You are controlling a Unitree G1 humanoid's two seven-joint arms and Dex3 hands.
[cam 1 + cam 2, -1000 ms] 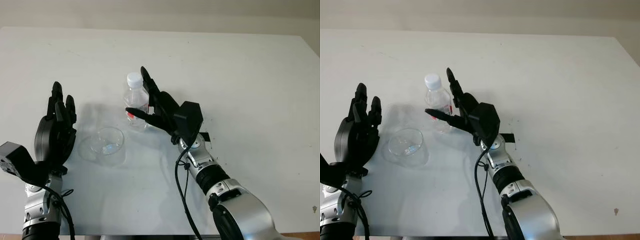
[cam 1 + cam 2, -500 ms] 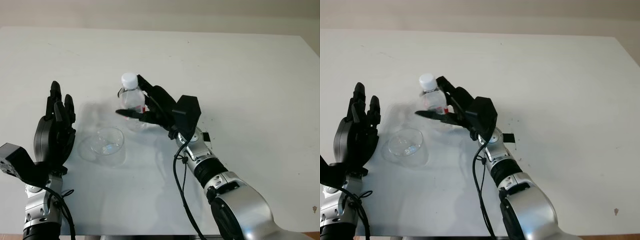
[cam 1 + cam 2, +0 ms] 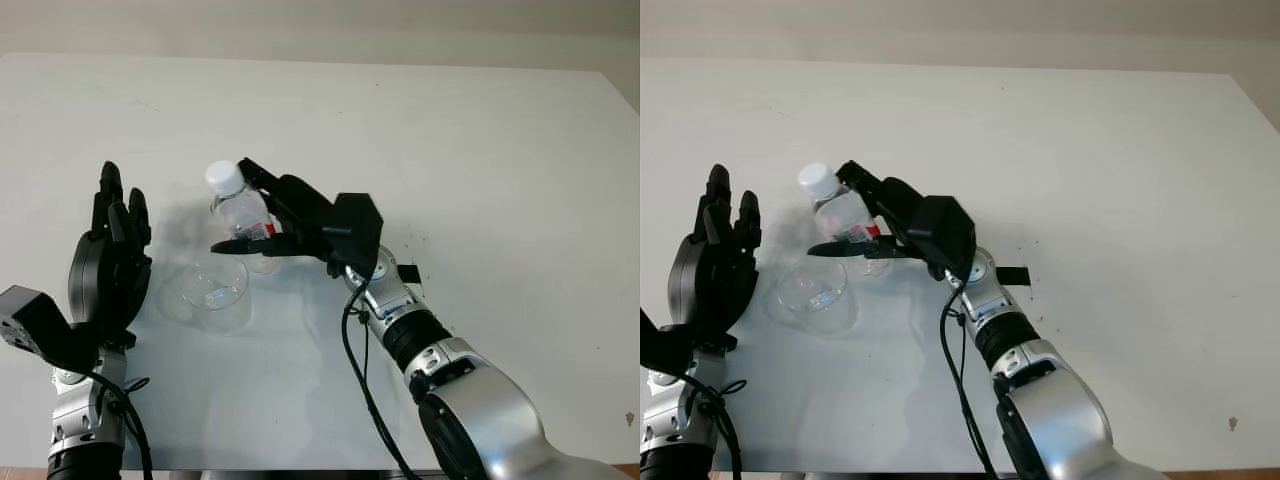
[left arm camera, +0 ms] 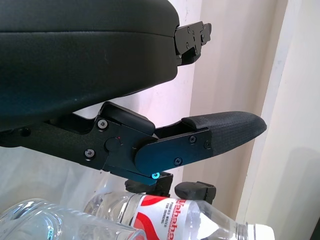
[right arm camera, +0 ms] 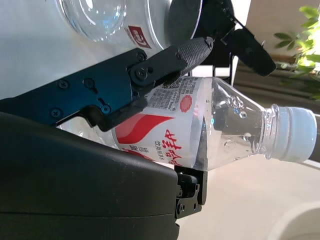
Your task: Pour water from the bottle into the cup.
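A small clear water bottle (image 3: 240, 208) with a red label and a white cap (image 3: 222, 177) is held with its base still at the table, tilted with its capped end up and to the left. My right hand (image 3: 835, 212) is shut on the bottle's body, fingers over the top and thumb underneath. Just below and left of it, a clear glass cup (image 3: 213, 292) stands on the white table (image 3: 480, 150). The right wrist view shows the bottle (image 5: 200, 130) in my grasp, cap on. My left hand (image 3: 112, 262) is open, held upright left of the cup.
A small black tag (image 3: 405, 272) lies on the table beside my right wrist. The table's far edge meets a pale wall, and its right edge runs down the right side. Green leaves (image 5: 310, 30) show beyond the bottle in the right wrist view.
My right hand closed around the bottle and swung it left, tipping it over the cup. The left hand and the cup stayed put.
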